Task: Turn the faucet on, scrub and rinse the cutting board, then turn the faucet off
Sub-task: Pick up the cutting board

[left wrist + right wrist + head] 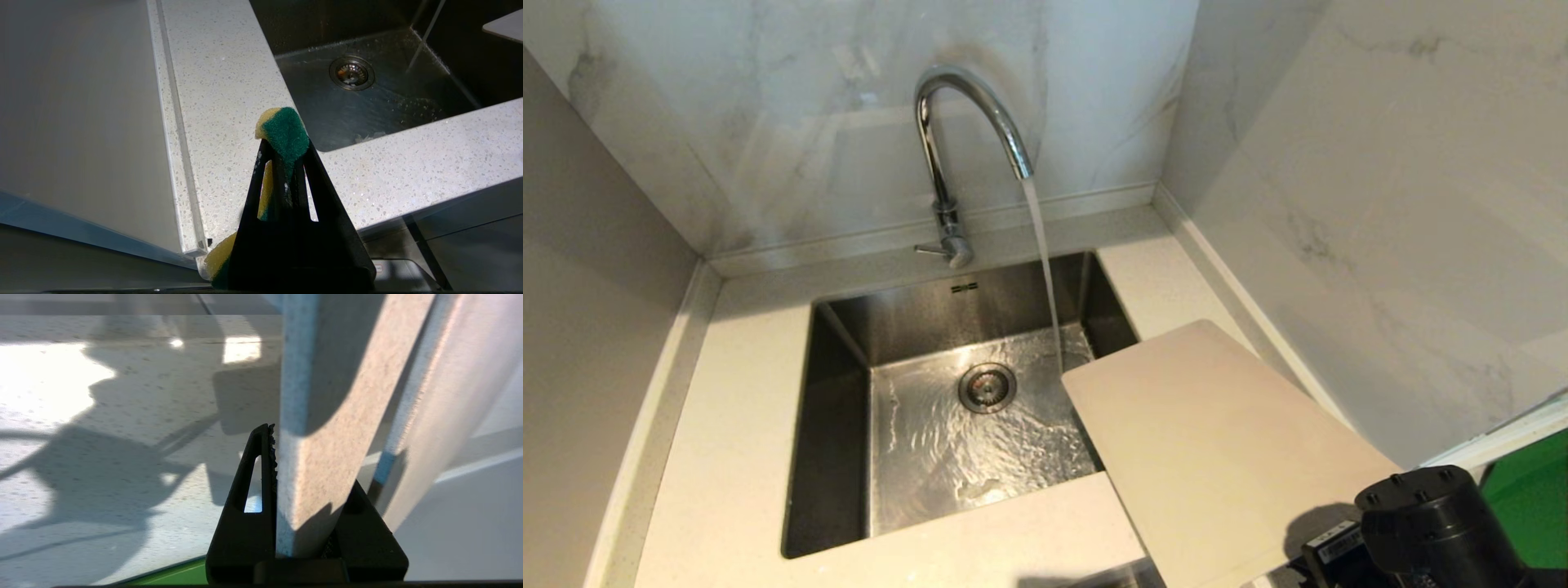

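Water runs in a steady stream from the arched spout of the faucet (947, 155) into the steel sink (849, 441), where it spreads in ripples around the drain (987, 387). The faucet's thin side lever (929, 248) sticks out toward the robot's left at its base.

The cutting board (1209, 449) is at the sink's right side, reaching from the lower right of the head view up and across the sink's right rim, its far rounded corner hanging over the basin just beside the falling water. The stream passes close by its edge; whether it touches the board cannot be told. The right claw (304, 490) is clamped on the board's near end: in the right wrist view the board's edge (310, 416) stands between the two black fingers, the toothed finger (267, 457) pressed against one face, and the board runs straight away from the claw. In the head view only the dark wrist housing (1421, 514) of that arm shows, at the board's near corner, with a green surface (1531, 506) beside it.

The left claw (282, 163) is squeezed narrow on a yellow and green sponge (286, 134), held over the speckled white table (220, 102) at the sink's near left corner, well apart from the board.
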Available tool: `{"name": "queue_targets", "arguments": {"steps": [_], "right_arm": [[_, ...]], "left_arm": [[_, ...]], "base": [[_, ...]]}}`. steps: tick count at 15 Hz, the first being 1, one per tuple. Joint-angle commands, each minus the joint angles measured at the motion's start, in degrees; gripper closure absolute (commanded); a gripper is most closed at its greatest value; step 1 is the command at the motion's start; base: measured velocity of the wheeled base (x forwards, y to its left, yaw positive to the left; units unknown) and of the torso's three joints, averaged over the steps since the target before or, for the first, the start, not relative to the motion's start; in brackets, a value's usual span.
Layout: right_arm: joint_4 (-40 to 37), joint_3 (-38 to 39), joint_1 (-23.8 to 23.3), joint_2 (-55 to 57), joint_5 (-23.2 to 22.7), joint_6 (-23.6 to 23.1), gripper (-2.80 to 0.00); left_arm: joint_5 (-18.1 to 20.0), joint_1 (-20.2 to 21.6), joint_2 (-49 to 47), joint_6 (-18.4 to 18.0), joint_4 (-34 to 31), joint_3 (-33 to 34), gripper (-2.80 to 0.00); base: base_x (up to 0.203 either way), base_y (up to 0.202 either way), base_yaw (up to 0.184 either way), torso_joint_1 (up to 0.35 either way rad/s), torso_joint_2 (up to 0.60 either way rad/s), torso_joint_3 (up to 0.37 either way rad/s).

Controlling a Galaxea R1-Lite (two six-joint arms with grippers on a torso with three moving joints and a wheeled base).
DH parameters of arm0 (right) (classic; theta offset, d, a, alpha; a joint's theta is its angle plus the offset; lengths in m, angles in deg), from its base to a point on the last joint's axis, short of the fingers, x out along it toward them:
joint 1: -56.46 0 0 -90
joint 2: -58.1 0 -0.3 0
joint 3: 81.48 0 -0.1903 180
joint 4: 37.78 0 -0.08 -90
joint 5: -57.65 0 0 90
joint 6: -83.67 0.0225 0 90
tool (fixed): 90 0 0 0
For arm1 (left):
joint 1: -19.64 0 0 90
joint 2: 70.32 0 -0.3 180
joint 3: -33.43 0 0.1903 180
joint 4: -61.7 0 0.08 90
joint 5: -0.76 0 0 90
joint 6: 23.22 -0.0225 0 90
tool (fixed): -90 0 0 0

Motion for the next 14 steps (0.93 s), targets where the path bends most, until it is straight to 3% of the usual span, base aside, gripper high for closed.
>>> {"name": "queue_targets", "arguments": {"steps": [1,14], "right_arm": [[0.57,-0.87,-0.06,-1.88,0.13,-1.99,0.00],[-0.10,-3.17,-0.23,-11.23,-0.57,-10.55,0.00]], "left_arm": [[0.04,0.01,-0.09,0.03,0.02,0.00,0.00],[0.00,0.01,-0.09,0.11,0.29,0.09,0.00]], "base": [[0.000,0.000,0.000,0.000,0.00,0.000],[0.000,0.000,0.000,0.000,0.00,0.000]]}}
